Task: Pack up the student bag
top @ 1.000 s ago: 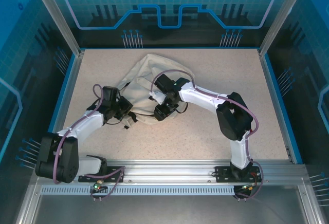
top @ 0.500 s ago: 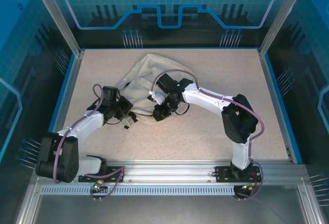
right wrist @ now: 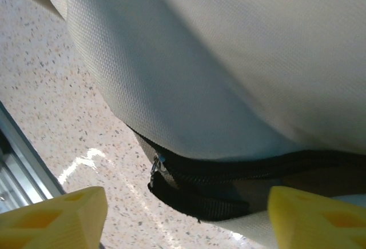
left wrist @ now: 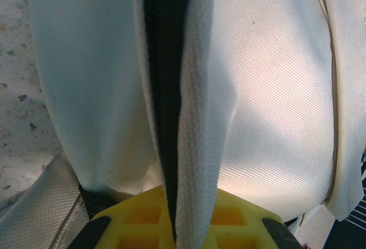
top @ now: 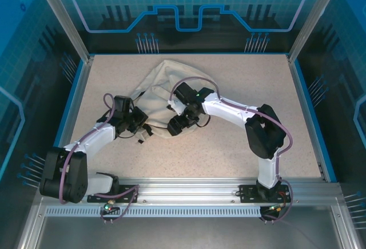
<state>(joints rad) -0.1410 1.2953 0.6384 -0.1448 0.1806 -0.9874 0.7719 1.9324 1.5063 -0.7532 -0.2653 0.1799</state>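
Cream-white fabric backpack [top: 162, 89], the student bag, is seen crumpled on the speckled tabletop [top: 246, 89]. The right gripper [right wrist: 186, 206] has just been opened from a tight pinch: its yellow fingers [right wrist: 63, 212] are spread wide before the dark zip [right wrist: 240, 166] at the near hem, nothing held. A bag seam [left wrist: 191, 117] is kept clamped by the left gripper [left wrist: 189, 220]. A fresh grasp at the zip is probably intended.

The left pincer [top: 139, 125] is clamped on a fold at the student bag's [top: 163, 77] near-left edge. The right pincer [right wrist: 189, 217] hovers at the bag's near edge, fingers spread wide.
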